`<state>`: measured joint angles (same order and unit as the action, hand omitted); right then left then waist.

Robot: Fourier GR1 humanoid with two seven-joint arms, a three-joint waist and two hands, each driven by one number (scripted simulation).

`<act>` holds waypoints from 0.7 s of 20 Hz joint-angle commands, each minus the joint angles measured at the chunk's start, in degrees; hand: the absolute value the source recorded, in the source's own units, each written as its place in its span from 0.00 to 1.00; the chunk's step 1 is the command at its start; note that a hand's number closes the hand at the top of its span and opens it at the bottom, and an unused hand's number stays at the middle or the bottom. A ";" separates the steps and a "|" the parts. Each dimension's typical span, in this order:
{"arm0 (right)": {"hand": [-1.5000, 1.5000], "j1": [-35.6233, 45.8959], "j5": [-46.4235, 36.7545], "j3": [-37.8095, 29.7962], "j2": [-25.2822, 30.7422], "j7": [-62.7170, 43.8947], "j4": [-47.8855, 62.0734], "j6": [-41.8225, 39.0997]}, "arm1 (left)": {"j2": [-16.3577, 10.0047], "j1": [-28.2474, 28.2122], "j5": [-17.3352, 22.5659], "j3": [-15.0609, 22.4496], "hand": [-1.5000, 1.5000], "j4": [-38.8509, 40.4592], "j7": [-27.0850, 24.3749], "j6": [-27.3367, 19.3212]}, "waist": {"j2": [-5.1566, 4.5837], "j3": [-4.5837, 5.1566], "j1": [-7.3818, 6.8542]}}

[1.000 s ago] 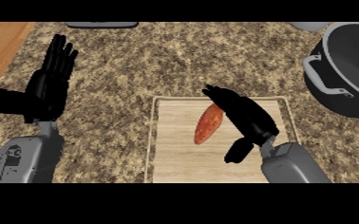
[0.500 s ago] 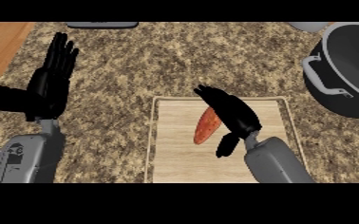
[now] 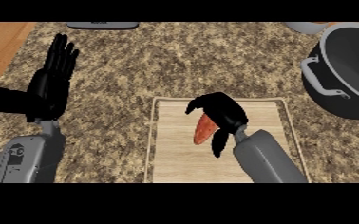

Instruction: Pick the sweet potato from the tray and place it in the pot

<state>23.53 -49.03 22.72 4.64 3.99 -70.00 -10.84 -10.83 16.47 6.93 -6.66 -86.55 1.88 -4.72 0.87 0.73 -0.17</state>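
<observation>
Right hand curled round the sweet potato, forearm angled from below; left hand open, fingers up

1. The sweet potato's upper end is hidden under the curled right hand.
2. The pot is cut off at the right edge.
3. A grey object is cut off at the top and cannot be identified.

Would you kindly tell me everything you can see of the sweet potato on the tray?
The sweet potato is an elongated, tapered, orange-red root with speckled skin. It lies near the middle of the light wooden tray, slanting from lower left to upper right. Only its lower part shows: the right hand curls over its upper end, thumb beside it.
</observation>
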 commanded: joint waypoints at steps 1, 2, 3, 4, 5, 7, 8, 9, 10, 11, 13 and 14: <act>1.00 -2.97 -2.19 2.39 -1.81 3.80 0.43 3.47 | 1.30 -1.86 -0.79 1.49 0.50 -3.12 0.97 -0.65 | -0.82 -0.74 -0.03; 1.00 -3.13 -3.83 3.28 -3.02 4.61 3.79 6.14 | -0.36 0.49 0.17 -0.54 0.50 -1.98 2.24 -0.49 | -0.90 -0.75 -0.10; 1.00 -2.08 -3.32 1.95 -2.71 4.36 2.96 4.74 | 1.31 0.61 -1.98 1.62 0.50 -0.63 1.22 -1.52 | -0.90 -0.74 0.07; 1.00 0.62 -2.20 4.70 -4.42 0.52 3.58 5.55 | -0.62 0.69 -0.56 -0.71 0.50 -0.29 0.49 -0.19 | -0.94 -0.74 -0.27; 1.00 -4.48 -3.52 2.89 -0.51 4.23 -0.94 3.25 | 3.46 0.49 -3.03 2.23 0.50 0.52 -1.16 -3.27 | -0.85 -0.73 0.38; 1.00 -0.65 -4.34 3.26 -4.43 0.26 2.17 5.54 | -0.65 -1.78 0.85 -0.82 0.50 -3.69 1.46 1.07 | -0.86 -0.73 -0.22; 1.00 0.85 -4.89 1.10 -4.45 -0.04 0.48 2.65 | 1.37 -1.22 -1.49 1.25 0.50 -3.82 2.49 -1.51 | -0.84 -0.73 0.00; 1.00 -0.44 -4.87 2.77 -4.46 0.07 1.92 6.53 | -0.11 -0.76 -0.20 -0.27 0.50 -1.27 -0.20 1.02 | -0.90 -0.73 -0.02; 1.00 -1.12 -7.37 0.76 -3.90 1.21 2.65 9.80 | -0.11 0.11 -0.50 -0.50 0.50 -0.85 1.20 0.06 | -0.91 -0.74 0.09; 1.00 -1.35 -9.32 1.90 -3.81 -3.39 -2.44 7.37 | 2.38 0.44 -1.71 1.11 0.50 -2.45 1.93 -2.62 | -0.79 -0.73 0.29; 1.00 9.02 -9.69 -8.24 -4.51 -13.68 9.31 10.53 | 1.38 -0.24 -0.96 1.39 0.50 -1.36 0.20 0.12 | -1.65 -0.71 -1.55; 1.00 10.78 -9.78 -12.32 -3.67 -18.19 9.93 10.42 | 0.96 -1.35 -0.07 0.68 0.50 -2.55 0.59 0.50 | -1.72 -0.68 -2.42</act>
<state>28.48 -56.70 18.53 1.96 -3.05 -66.12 -4.51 -9.78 15.78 6.26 -6.02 -88.38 2.53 -4.98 0.13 0.47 -0.82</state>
